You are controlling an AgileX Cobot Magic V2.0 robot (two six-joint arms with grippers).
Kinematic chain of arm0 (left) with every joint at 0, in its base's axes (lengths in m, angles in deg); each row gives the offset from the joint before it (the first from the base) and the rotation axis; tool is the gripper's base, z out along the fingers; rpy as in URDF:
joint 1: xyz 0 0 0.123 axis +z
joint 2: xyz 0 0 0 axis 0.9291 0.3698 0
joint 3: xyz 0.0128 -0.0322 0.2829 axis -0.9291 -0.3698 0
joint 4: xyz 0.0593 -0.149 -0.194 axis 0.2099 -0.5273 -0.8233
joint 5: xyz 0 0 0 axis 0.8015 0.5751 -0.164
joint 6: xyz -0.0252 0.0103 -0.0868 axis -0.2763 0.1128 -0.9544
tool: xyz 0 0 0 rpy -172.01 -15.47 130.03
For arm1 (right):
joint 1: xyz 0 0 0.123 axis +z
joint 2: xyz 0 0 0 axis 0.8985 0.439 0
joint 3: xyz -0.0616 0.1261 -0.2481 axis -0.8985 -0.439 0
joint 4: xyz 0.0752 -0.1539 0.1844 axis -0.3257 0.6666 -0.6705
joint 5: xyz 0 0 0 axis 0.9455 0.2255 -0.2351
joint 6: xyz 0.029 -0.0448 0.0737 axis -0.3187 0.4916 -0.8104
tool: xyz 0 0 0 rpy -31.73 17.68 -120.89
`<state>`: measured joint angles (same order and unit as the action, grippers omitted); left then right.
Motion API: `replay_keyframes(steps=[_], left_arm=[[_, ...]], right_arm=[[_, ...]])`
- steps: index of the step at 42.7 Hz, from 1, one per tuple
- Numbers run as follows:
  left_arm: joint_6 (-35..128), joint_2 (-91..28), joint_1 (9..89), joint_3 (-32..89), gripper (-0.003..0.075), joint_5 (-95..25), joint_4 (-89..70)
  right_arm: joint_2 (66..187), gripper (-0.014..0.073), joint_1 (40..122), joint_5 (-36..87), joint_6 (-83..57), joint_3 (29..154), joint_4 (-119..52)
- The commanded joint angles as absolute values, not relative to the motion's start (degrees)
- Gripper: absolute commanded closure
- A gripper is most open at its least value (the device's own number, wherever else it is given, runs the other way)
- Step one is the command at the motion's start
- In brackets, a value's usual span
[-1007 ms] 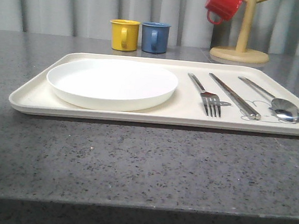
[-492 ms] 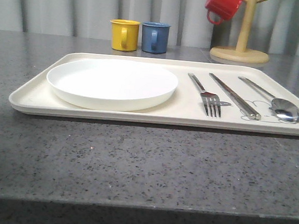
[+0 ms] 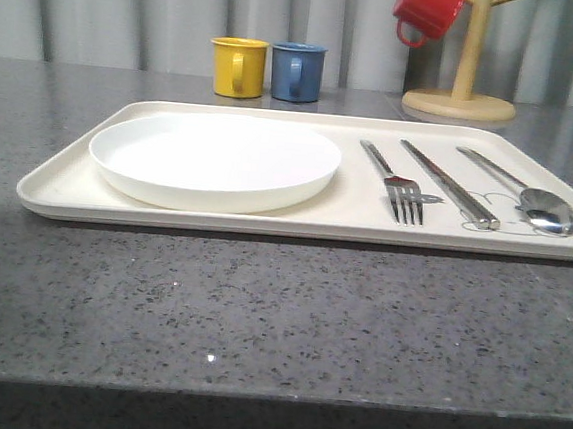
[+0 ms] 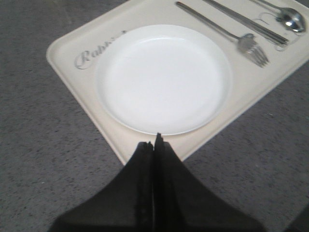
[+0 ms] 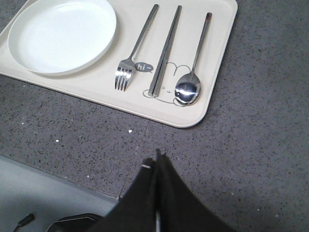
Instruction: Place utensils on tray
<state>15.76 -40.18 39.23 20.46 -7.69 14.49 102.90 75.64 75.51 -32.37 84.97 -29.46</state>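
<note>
The cream tray (image 3: 58, 193) lies across the dark stone table. On its left half rests the round white plate (image 3: 214, 158). To the right lie the steel fork (image 3: 398, 184), the chopsticks (image 3: 450, 184) and the spoon (image 3: 539, 201), side by side. In the left wrist view my left gripper (image 4: 154, 141) is shut and empty, over the tray's (image 4: 65, 58) near rim by the plate (image 4: 164, 77). In the right wrist view my right gripper (image 5: 158, 159) is shut and empty, above bare table short of the tray (image 5: 222, 29), apart from the fork (image 5: 126, 72), chopsticks (image 5: 164, 53) and spoon (image 5: 188, 89).
A yellow mug (image 3: 238, 67) and a blue mug (image 3: 297, 71) stand behind the tray. A red mug (image 3: 428, 10) hangs on a wooden mug tree (image 3: 462, 89) at the back right. The table's front edge (image 3: 270, 399) runs close below.
A dark shape in the front view's top left corner has gone out of sight. The tray and everything on it have stayed put.
</note>
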Motion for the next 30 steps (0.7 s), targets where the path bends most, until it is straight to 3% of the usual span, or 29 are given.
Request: replay_keyframes(steps=[1, 11, 23, 30], left_arm=[[15.58, -44.99, 44.18, 16.05, 0.0741, -18.01, 14.49], [15.58, -59.48, 54.69, -3.78, 0.0741, -34.23, 14.1], [15.58, -79.32, 59.77, -23.58, 0.0741, -51.01, 13.52], [15.58, -86.51, 61.85, -29.39, 0.0741, -56.1, 12.81]], right_arm=[[103.12, 0.066, 75.58, 72.21, -32.41, 86.14, -30.02], [103.12, 0.066, 75.58, 72.2, -32.41, 86.14, -30.02], [103.12, 0.066, 75.58, 72.2, -32.41, 86.14, -30.02], [103.12, 0.066, 75.58, 72.2, -32.41, 86.14, -30.02]])
